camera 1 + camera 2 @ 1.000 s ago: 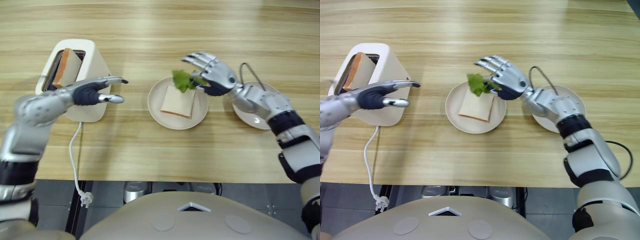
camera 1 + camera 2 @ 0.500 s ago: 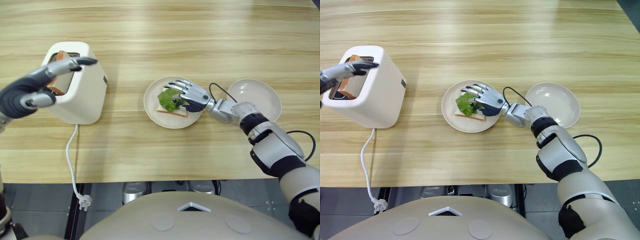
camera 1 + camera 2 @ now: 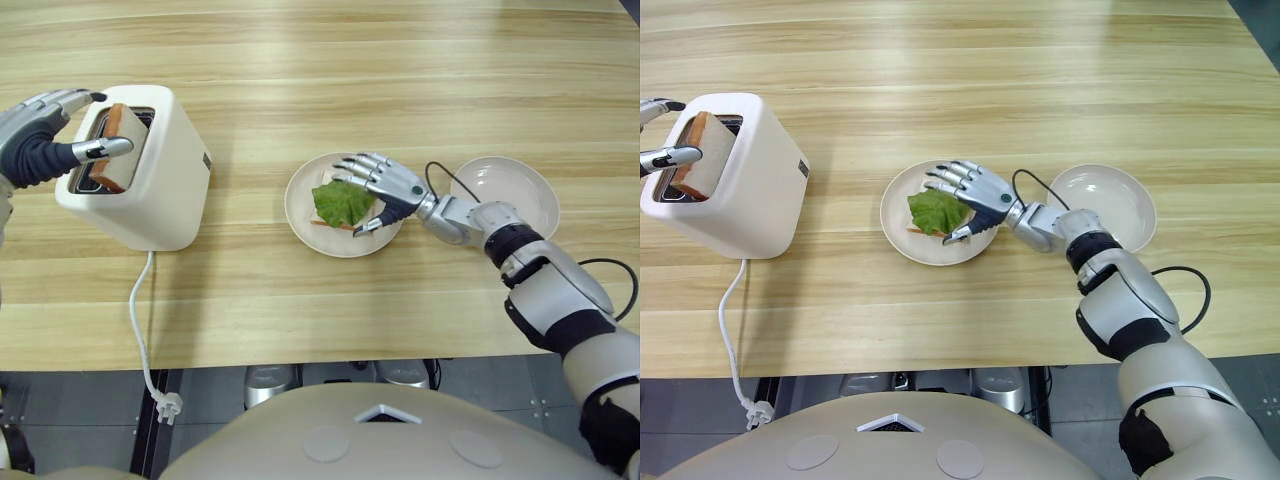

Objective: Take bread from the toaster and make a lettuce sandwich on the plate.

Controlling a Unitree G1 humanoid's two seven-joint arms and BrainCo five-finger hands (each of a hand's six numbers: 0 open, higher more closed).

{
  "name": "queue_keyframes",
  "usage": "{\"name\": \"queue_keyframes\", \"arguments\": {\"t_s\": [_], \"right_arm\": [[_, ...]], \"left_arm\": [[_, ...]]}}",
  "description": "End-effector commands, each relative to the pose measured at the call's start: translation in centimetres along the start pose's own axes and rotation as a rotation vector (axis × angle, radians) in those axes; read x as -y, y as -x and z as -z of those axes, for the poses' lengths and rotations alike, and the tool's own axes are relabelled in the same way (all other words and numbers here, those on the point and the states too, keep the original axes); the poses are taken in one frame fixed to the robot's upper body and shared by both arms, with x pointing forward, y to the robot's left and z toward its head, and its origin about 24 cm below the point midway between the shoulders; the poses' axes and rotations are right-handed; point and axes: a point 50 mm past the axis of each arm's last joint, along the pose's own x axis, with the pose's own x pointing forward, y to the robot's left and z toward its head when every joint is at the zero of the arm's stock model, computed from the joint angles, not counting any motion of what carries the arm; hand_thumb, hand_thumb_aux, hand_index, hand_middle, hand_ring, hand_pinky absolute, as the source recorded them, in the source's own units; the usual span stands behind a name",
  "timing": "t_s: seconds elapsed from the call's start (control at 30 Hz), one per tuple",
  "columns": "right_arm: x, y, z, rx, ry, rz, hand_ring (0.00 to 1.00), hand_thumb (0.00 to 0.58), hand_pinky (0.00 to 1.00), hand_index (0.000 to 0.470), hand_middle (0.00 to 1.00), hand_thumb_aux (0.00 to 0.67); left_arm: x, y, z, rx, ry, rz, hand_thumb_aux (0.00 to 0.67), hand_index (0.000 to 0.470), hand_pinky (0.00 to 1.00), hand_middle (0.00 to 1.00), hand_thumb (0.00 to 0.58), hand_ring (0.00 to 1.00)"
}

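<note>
A white toaster stands at the table's left with one bread slice sticking up from its slot. My left hand is at the toaster's left side, fingers apart on either side of the slice's top and the thumb tip above it. On the cream plate in the middle lies a bread slice with a green lettuce leaf flat on top. Just right of the leaf, my right hand hovers over the plate with its fingers spread and nothing in it.
An empty pale dish sits right of the plate, beside my right forearm. The toaster's white cord runs over the table's front edge to a hanging plug. Bare wood lies beyond the toaster and plate.
My right hand lowered the lettuce onto the bread and let go, its fingers now spread. My left hand moved back to the toaster slot and its thumb now hovers above the slice.
</note>
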Motion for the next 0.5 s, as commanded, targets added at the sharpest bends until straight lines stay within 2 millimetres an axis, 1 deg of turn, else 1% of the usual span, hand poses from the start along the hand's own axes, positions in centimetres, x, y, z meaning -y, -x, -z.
{"name": "queue_keyframes", "arguments": {"t_s": [0.03,0.13,0.23,0.37,0.5], "right_arm": [[2.4,0.7,0.4,-0.014,-0.019,0.140,0.00,0.000,0.00,0.000,0.00,0.000],[4.6,1.3,0.5,-0.022,-0.014,0.241,0.00,0.000,0.00,0.000,0.00,0.000],[6.8,2.0,0.2,-0.013,0.011,0.334,0.00,0.000,0.00,0.000,0.00,0.000],[9.2,2.6,-0.1,-0.019,0.028,0.421,0.00,0.000,0.00,0.000,0.00,0.000],[11.0,3.3,-0.1,-0.046,0.048,0.476,0.00,0.000,0.00,0.000,0.00,0.000]], "left_arm": [[0.2,-0.7,0.8,-0.082,-0.107,0.020,0.000,0.000,0.00,0.00,0.000,0.00],[0.2,-1.0,0.9,-0.101,-0.135,0.023,0.000,0.000,0.00,0.00,0.000,0.00],[0.8,-1.7,0.9,-0.097,-0.133,0.033,0.000,0.000,0.00,0.00,0.000,0.00],[2.5,-2.4,0.7,-0.080,-0.114,0.068,0.000,0.000,0.00,0.00,0.000,0.00],[4.6,-3.2,0.4,-0.058,-0.083,0.119,0.000,0.000,0.00,0.00,0.000,0.00]]}}
